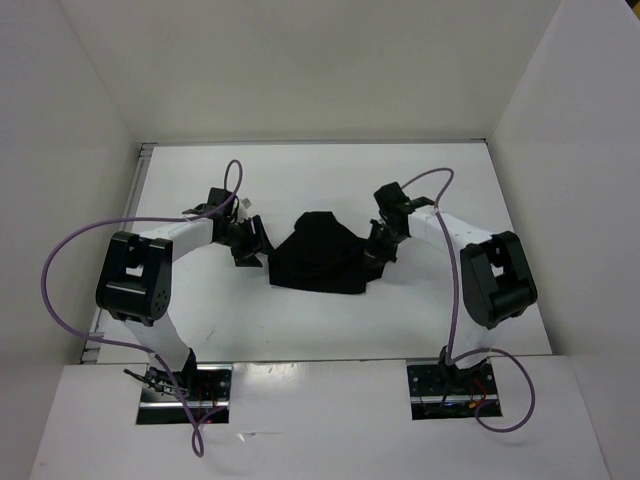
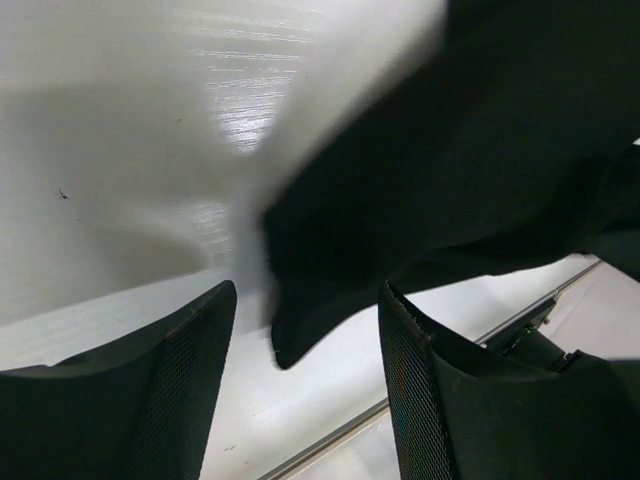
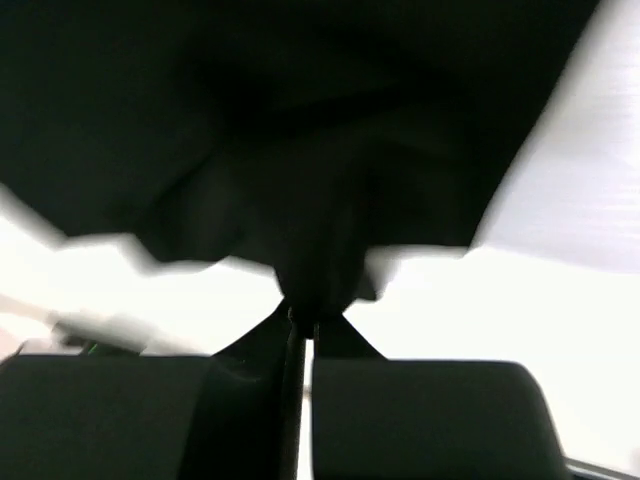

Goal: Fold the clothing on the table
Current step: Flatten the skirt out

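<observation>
Black fabric, top view: the clothing (image 1: pixel 318 258) lies bunched in a crumpled heap near the middle of the white table (image 1: pixel 300 185), between the two arms.
Left side, top view: the left gripper (image 1: pixel 250 246) sits just beside the heap's left edge.
Right side, top view: the right gripper (image 1: pixel 378 248) is against the heap's right edge.
Cloth, left wrist view: the clothing (image 2: pixel 460 170) fills the upper right, and a blurred corner of it hangs down between the fingers.
Left jaws, left wrist view: the left gripper (image 2: pixel 305 296) stands well open, its fingers (image 2: pixel 180 390) apart on either side of that corner and holding nothing.
Table, left wrist view: the bare table (image 2: pixel 120 150) shows, with a metal rim (image 2: pixel 340 425) below.
Cloth, right wrist view: the clothing (image 3: pixel 300 130) covers the upper frame, over the bright table (image 3: pixel 570 200).
Right jaws, right wrist view: the right gripper (image 3: pixel 302 330) is pressed together, pinching a fold of the fabric at its tips.
</observation>
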Robot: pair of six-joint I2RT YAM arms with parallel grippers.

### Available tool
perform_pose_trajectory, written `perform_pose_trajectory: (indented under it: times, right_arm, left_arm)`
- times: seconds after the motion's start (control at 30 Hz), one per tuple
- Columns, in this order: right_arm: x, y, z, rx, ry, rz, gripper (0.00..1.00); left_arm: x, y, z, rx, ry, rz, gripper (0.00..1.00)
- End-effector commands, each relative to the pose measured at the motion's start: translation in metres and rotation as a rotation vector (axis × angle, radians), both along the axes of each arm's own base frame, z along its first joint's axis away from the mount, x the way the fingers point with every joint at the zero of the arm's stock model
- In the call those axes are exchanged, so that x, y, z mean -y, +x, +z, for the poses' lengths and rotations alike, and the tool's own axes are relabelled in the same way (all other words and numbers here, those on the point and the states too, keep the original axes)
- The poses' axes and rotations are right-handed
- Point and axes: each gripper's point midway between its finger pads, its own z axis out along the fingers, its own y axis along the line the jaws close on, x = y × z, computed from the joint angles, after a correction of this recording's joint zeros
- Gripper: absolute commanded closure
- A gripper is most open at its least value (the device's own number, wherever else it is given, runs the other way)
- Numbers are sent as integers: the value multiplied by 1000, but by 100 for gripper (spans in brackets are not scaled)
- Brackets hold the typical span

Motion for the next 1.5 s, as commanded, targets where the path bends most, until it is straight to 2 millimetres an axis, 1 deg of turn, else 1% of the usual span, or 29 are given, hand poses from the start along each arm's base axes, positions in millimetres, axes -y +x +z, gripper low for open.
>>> perform_pose_trajectory:
  times: [0.0, 0.1, 0.13, 0.17, 0.27, 0.3, 0.33, 0.37, 0.43, 0.5, 0.53, 0.6, 0.7, 0.73, 0.77, 0.8, 0.83, 0.9, 0.93, 1.0, 1.03, 1.1, 1.13, 1.2, 1.3, 1.33, 1.4, 1.43, 1.47]
  right_arm:
    - [-64, -1, 76, 113, 196, 161, 100]
    - [-93, -22, 87, 86, 239, 277, 100]
    - [-98, -25, 88, 75, 256, 293, 100]
    - [-104, -23, 83, 61, 273, 311, 100]
    - [-117, -7, 74, 68, 293, 310, 100]
    - [-124, 3, 66, 58, 299, 313, 100]
    - [-130, 11, 64, 71, 309, 306, 100]
    - [-138, 20, 69, 87, 331, 315, 100]
    - [-144, 28, 56, 67, 327, 304, 100]
    - [-146, 39, 55, 84, 310, 287, 100]
    - [-143, 43, 47, 89, 278, 273, 100]
    - [-128, 55, 41, 103, 223, 217, 100]
    - [-104, 66, 43, 114, 186, 147, 100]
    - [-98, 66, 51, 130, 192, 136, 100]
    - [-90, 60, 47, 114, 184, 124, 100]
    - [-79, 62, 48, 114, 181, 100, 100]
    - [-74, 60, 55, 129, 187, 91, 100]
    - [-59, 53, 49, 108, 167, 63, 100]
    - [-54, 42, 42, 77, 154, 61, 100]
    - [-45, 34, 43, 71, 140, 48, 100]
    - [-41, 24, 38, 54, 134, 47, 100]
    - [-33, 15, 29, 26, 122, 35, 100]
    - [-30, 9, 24, 18, 119, 34, 100]
    - [-27, 5, 18, 2, 125, 28, 100]
    - [-30, 7, 19, 5, 138, 23, 100]
    - [-30, 7, 19, 5, 138, 23, 100]
    - [-32, 9, 23, 11, 150, 27, 100]
    - [-32, 9, 23, 11, 150, 27, 100]
    - [-32, 9, 23, 11, 150, 27, 100]
  left_arm:
    - [1, 6, 5, 30, -15, -18, 34]
    - [1, 6, 5, 30, -15, -18, 34]
    - [2, 5, 6, 29, -24, -22, 34]
    - [2, 5, 6, 29, -24, -22, 34]
    - [2, 5, 6, 29, -24, -22, 34]
    - [2, 4, 3, 20, -22, -22, 34]
    - [2, 4, 3, 20, -22, -22, 34]
    - [2, 4, 3, 20, -22, -22, 34]
    - [2, 4, 3, 20, -22, -22, 34]
    - [2, 4, 3, 20, -22, -22, 34]
    - [2, 4, 3, 20, -22, -22, 34]
    - [2, 4, 3, 20, -22, -22, 34]
    - [2, 4, 3, 20, -22, -22, 34]
    - [2, 4, 3, 20, -22, -22, 34]
    - [2, 4, 3, 20, -22, -22, 34]
    - [2, 6, 4, 29, -24, -22, 34]
    - [2, 3, 1, 20, -22, -22, 35]
    - [2, 3, 1, 20, -22, -22, 37]
    - [2, 3, -2, 11, -21, -22, 37]
    - [0, 4, -3, 13, -10, -17, 38]
    - [-2, 4, -7, 5, 2, -11, 38]
    - [1, 0, -8, -4, 4, -21, 40]
    - [4, -2, -12, -16, 6, -30, 40]
    - [8, -2, -14, -15, 6, -40, 41]
    - [17, -9, -24, -44, -15, -62, 41]
    - [19, -6, -26, -45, -28, -56, 42]
    - [25, -6, -27, -55, -65, -45, 46]
    - [28, 0, -27, -38, -84, -43, 51]
    - [30, 1, -25, -36, -99, -37, 78]
